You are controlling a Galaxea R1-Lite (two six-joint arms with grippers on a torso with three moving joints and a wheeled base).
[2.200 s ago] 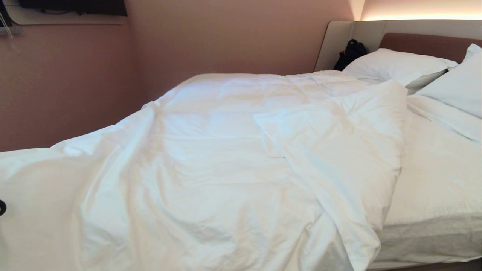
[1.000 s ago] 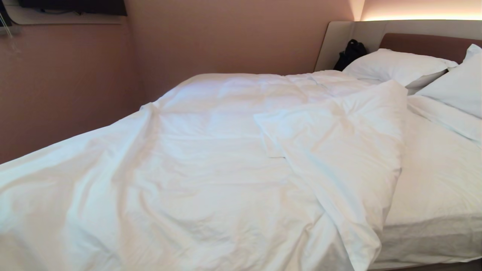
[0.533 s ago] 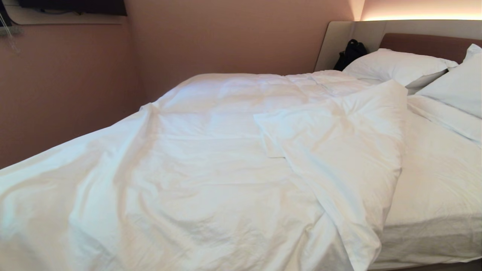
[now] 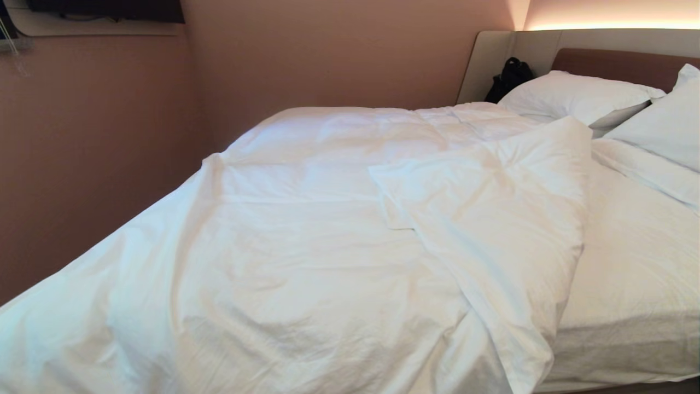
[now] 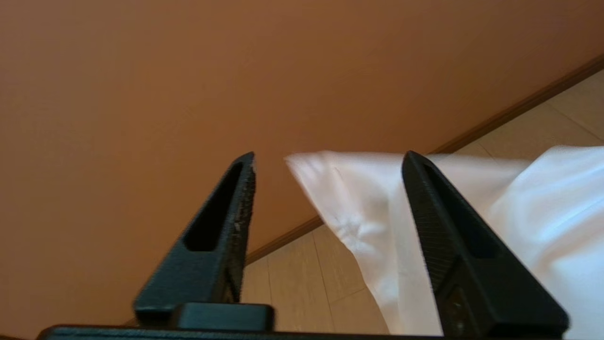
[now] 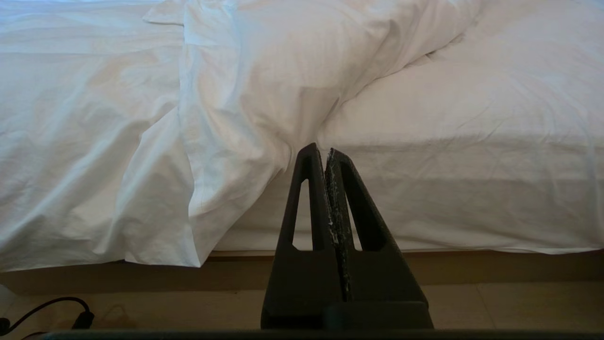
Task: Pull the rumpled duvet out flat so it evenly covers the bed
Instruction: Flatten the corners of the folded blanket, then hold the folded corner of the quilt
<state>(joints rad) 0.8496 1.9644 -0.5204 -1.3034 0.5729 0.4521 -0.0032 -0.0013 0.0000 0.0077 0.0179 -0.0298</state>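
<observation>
Pink-walled bedroom, bed [image 4: 629,350] half covered.
My left gripper [image 5: 328,163] gapes wide, gripping nothing; duvet [image 4: 306,262] fold lies right, nearer my clamped right gripper [image 6: 326,152].

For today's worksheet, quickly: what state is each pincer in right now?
Left pincer: open, holding nothing; a duvet corner hangs between its jaws.
Right pincer: shut, empty, pointing at the bed.

A bedroom, possibly a hotel room, is shown: a wide bed [image 4: 629,328] is set against pinkish-brown walls [image 4: 328,54], made up in white with a duvet [image 4: 306,257] and plump pillows [image 4: 574,96]. A padded headboard [image 4: 618,63] is lit from above by a recessed light strip [image 4: 612,24]; pale wood-look flooring [image 5: 302,283] is seen.
</observation>
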